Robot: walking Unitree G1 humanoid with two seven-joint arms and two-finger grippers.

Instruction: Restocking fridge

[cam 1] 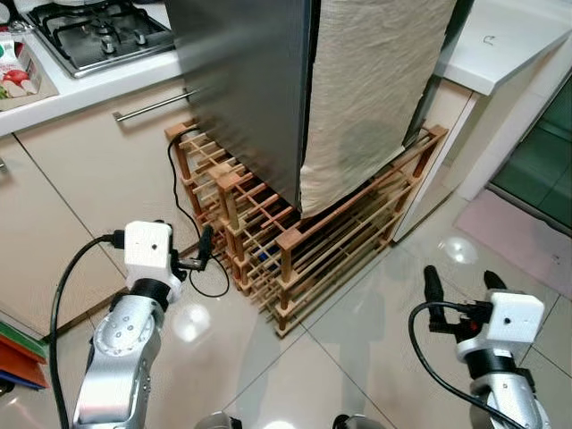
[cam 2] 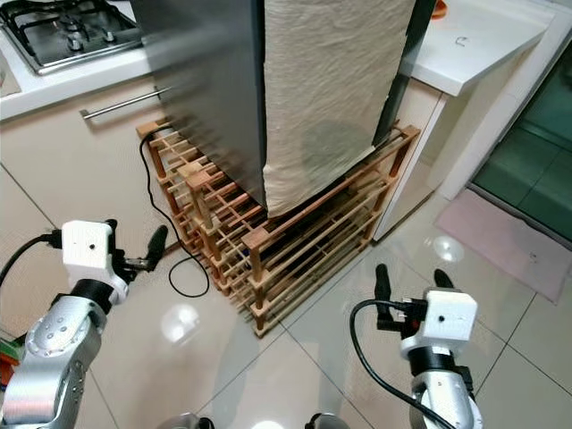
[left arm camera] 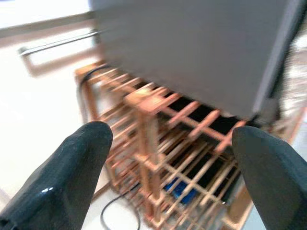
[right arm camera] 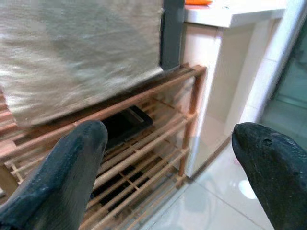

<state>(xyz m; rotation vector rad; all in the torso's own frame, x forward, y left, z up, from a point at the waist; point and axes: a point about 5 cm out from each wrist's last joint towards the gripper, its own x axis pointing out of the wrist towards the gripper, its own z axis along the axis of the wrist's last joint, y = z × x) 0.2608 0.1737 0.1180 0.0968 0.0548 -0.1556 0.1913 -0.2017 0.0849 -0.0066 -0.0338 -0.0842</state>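
**Both grippers up and empty in front of the covered fridge**

Here we are at the fridge (cam 1: 246,80), a steel-sided box dead ahead at twelve o'clock, perched on a slatted wooden rack (cam 1: 295,241) rather than on the tiled floor (cam 1: 357,349). That perch lifts it off the ground and leaves the shelves below free; something dark lies on one of them (right arm camera: 125,122), too unclear to name. A pale cloth (cam 1: 375,98) hangs down its front face, hiding whatever door or handle is there, likely draped as a cover.

The left gripper (cam 1: 204,248) hovers at about eight o'clock, fingers pointed toward the near-left corner of the rack. Its wrist camera shows the two black fingers (left arm camera: 72,177) set wide, nothing between them. The right gripper (cam 1: 458,284) waits at four o'clock, near the rack's right end, fingers (right arm camera: 62,177) equally parted and empty. Both held forward at the ready, my read is an approach stance, not yet a reach.

A black cable (cam 1: 179,201) trails down the cabinet side and loops on the floor just beside the left gripper, surely the power lead. The hob (cam 1: 98,31) sits at ten o'clock on the white counter (cam 1: 107,80).

No stock in hand, so restocking looks barely begun; the cloth probably has to be dealt with first.
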